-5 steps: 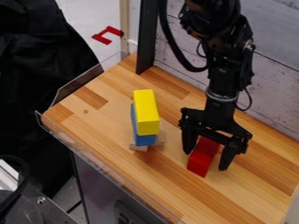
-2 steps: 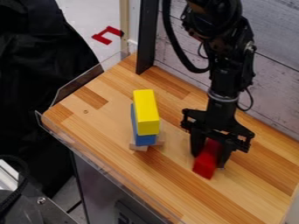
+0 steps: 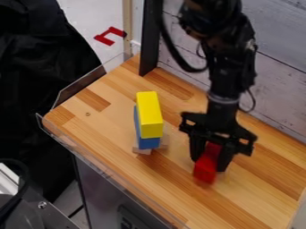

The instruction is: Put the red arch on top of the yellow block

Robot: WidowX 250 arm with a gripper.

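Whitewashed boards (image 3: 272, 42) stand behind a striped wooden counter (image 3: 99, 127), which has a clear plastic guard (image 3: 83, 85) along its far left edge. Black cloth (image 3: 42, 80) hangs beyond that, and a red mark (image 3: 108, 35) lies on the pale floor. Over the right part of the counter, the black gripper (image 3: 209, 164) points down, pinching the red arch (image 3: 204, 173) between its two fingers. The arch is blurred and perhaps just clear of the wood. Apart from it, the yellow block (image 3: 149, 114) lies atop a blue block (image 3: 149, 142), with pale wooden pieces (image 3: 142, 151) around the base.
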